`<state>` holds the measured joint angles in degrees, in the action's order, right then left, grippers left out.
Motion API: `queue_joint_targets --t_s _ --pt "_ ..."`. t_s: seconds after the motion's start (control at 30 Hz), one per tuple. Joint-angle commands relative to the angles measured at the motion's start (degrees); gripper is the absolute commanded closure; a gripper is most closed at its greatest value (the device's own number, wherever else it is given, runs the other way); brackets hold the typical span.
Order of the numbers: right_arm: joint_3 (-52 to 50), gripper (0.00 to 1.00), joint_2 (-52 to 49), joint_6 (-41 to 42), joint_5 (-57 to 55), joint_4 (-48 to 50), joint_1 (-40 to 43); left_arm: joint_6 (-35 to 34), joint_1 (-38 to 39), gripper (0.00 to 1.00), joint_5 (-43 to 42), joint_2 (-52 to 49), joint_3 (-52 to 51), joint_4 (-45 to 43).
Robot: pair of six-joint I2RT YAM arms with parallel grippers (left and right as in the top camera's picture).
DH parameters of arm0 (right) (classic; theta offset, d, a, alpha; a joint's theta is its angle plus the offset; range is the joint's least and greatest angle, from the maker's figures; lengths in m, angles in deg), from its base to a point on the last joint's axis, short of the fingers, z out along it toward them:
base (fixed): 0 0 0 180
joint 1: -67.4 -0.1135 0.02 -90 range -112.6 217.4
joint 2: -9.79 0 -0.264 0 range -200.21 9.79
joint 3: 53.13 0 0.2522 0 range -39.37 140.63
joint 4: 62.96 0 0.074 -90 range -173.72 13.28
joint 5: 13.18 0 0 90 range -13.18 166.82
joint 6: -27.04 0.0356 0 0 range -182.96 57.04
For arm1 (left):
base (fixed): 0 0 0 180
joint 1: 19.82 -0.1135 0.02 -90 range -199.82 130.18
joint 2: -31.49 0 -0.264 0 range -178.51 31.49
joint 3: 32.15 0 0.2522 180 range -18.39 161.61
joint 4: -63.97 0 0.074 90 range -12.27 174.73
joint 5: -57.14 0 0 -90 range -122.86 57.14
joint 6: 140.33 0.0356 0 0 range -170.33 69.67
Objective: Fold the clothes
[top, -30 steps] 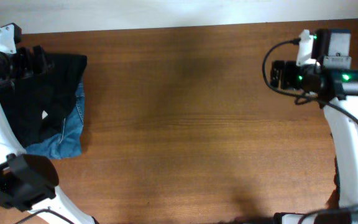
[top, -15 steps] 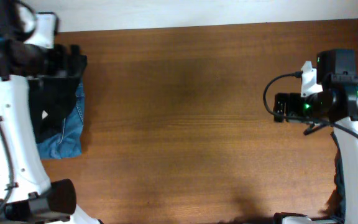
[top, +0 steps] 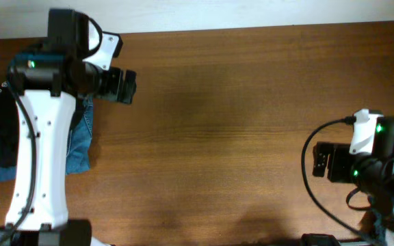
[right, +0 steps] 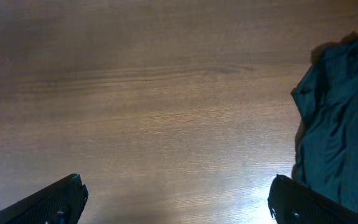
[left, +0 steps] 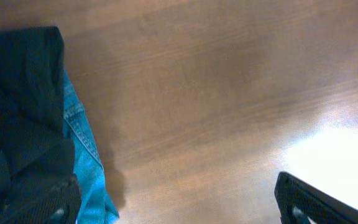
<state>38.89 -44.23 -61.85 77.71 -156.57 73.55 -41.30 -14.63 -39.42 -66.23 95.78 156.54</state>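
Note:
The clothes lie in a pile at the table's left edge: a black garment [top: 2, 130] with white lettering and blue denim [top: 81, 140] beside it. My left gripper [top: 127, 85] hangs just right of the pile, pointing right. In the left wrist view it [left: 179, 208] is open over bare wood, with the black garment [left: 17, 93] and the denim [left: 82, 152] at the left. My right gripper [top: 317, 162] is at the front right, open. The right wrist view shows it [right: 179, 202] empty over wood, with another dark garment [right: 340, 124] at the right.
The brown wooden table [top: 217, 123] spreads between the two arms. A pale wall strip [top: 204, 14] runs along the table's back edge. The left arm's white link [top: 43, 150] covers part of the pile.
The left arm swung from the far-left corner rightward, past the pile's right edge. The right arm moved from the back right toward the front. Both grippers stayed open.

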Motion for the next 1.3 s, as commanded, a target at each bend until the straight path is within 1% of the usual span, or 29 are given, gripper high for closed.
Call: queue_joint_targets --t_s 0.0,0.23,0.3,0.33,0.37,0.5,0.63,0.77,1.27 --pt "-6.05 0.01 4.57 0.35 -0.96 2.43 0.35 -0.85 0.07 0.01 0.66 10.38 -12.70 -4.76" --pt "-13.79 0.01 13.27 1.33 1.53 9.35 0.35 -1.53 0.02 0.01 2.49 32.52 -40.48 -20.00" --pt "-15.52 0.01 15.28 1.31 1.73 11.43 0.35 -4.85 0.02 0.01 4.31 39.58 -47.41 -23.50" --pt "-16.79 0.01 16.87 1.33 1.73 13.49 0.35 -8.87 0.02 0.01 7.19 46.45 -53.59 -26.16" --pt "-17.20 0.01 17.38 1.31 1.70 14.01 0.35 -10.64 0.02 0.01 8.57 49.18 -56.04 -27.12" --pt "-18.49 0.01 17.11 1.31 1.05 14.51 0.35 -11.21 0.02 0.01 10.01 60.28 -65.42 -28.96" --pt "-18.53 0.01 16.37 1.31 1.05 14.08 0.35 -11.19 0.02 0.01 10.03 63.23 -67.78 -28.15" --pt "-18.53 0.01 15.98 1.31 1.05 14.08 0.35 -11.21 0.02 0.01 10.03 63.19 -67.84 -25.83" --pt "-18.53 0.01 15.76 1.31 1.05 14.08 0.35 -11.21 0.02 0.01 10.03 63.19 -67.84 -25.77"
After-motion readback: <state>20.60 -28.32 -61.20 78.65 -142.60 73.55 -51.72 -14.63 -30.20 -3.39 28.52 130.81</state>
